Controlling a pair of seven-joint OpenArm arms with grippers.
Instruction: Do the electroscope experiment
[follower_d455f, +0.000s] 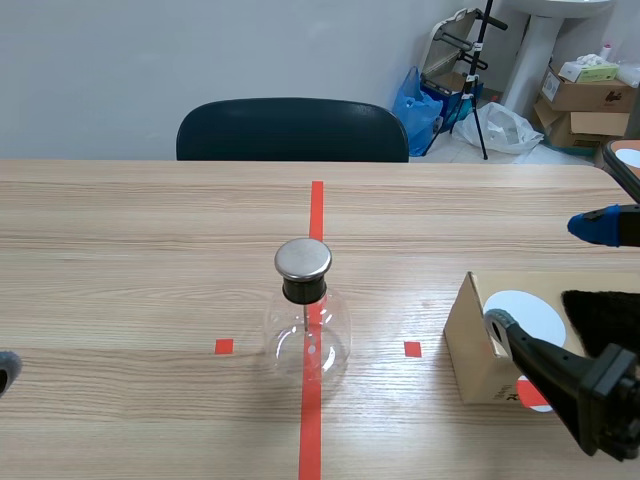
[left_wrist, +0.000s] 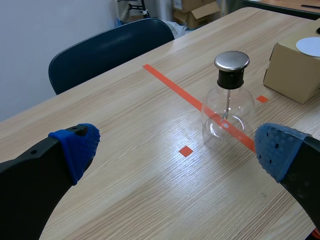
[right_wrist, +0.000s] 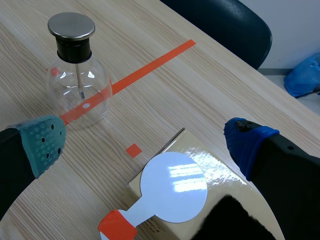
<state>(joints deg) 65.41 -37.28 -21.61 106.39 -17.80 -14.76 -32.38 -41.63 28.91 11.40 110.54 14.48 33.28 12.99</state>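
The electroscope (follower_d455f: 307, 318), a clear glass flask with a black neck and a flat metal cap, stands on the orange tape line at the table's middle. In the left wrist view my left gripper (left_wrist: 177, 150) is open, well above the table, with the electroscope (left_wrist: 227, 107) ahead of its right finger. My right gripper (right_wrist: 145, 142) is open above a cardboard box (right_wrist: 220, 170). On the box lie a white disc paddle (right_wrist: 172, 187) with a red handle and a black fur cloth (right_wrist: 232, 220). Nothing is held between either gripper's fingers.
The cardboard box (follower_d455f: 478, 345) sits at the table's right front, a hand's width from the flask. A dark chair (follower_d455f: 292, 130) stands behind the far edge. Boxes, bags and a tripod (follower_d455f: 480, 70) crowd the floor at the back right.
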